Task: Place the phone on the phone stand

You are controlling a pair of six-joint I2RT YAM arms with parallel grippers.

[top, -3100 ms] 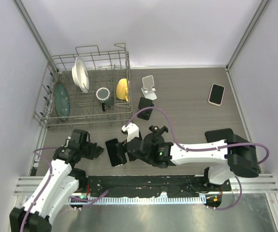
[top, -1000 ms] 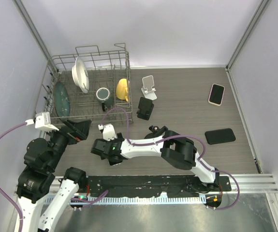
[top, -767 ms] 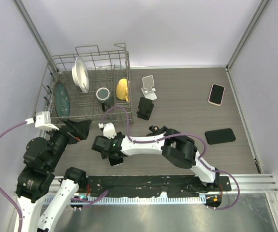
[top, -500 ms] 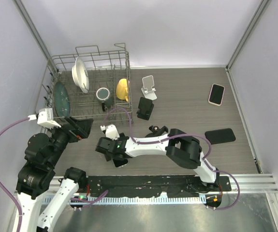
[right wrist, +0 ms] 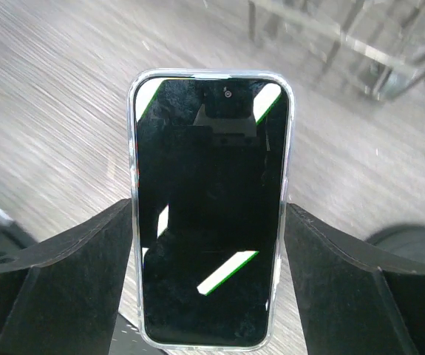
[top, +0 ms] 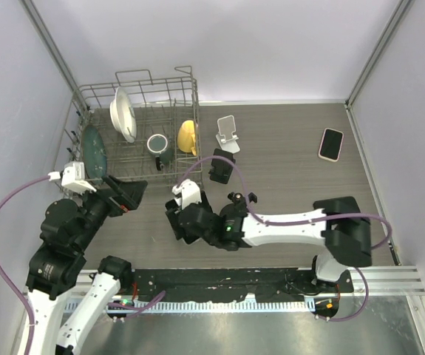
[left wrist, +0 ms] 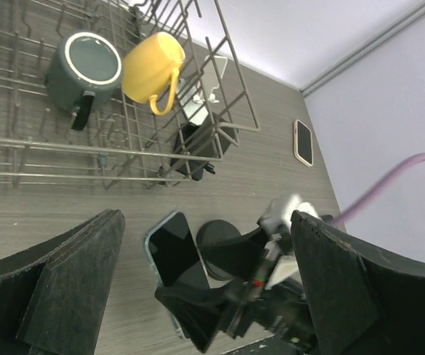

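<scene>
Top external, room: pale lilac walls [top: 197, 44], metal corner posts [top: 49, 46].
Surface: grey wood-grain desk [top: 286, 177].
Wire: one bare-metal rack [top: 134, 159], far left.
Plates, two: white plate [top: 123, 112], teal plate [top: 92, 151], both on edge.
Stands, two: white stand [top: 228, 132] just right of rack; black stand [top: 222, 166] nearer.
Far right: pink phone [top: 331, 143], flat.
Left arm: left gripper [top: 126, 194] spread wide, empty.
Left wrist, mugs, two: round grey mug [left wrist: 86, 63], yellow mug [left wrist: 151, 68], in rack.
Task thing: phone [left wrist: 174, 255], glossy black slab in clear case, near desk's front, well apart from white stand.
Right wrist, grasp: right gripper [right wrist: 208, 214] pressed on phone's two long edges, screen up.
</scene>
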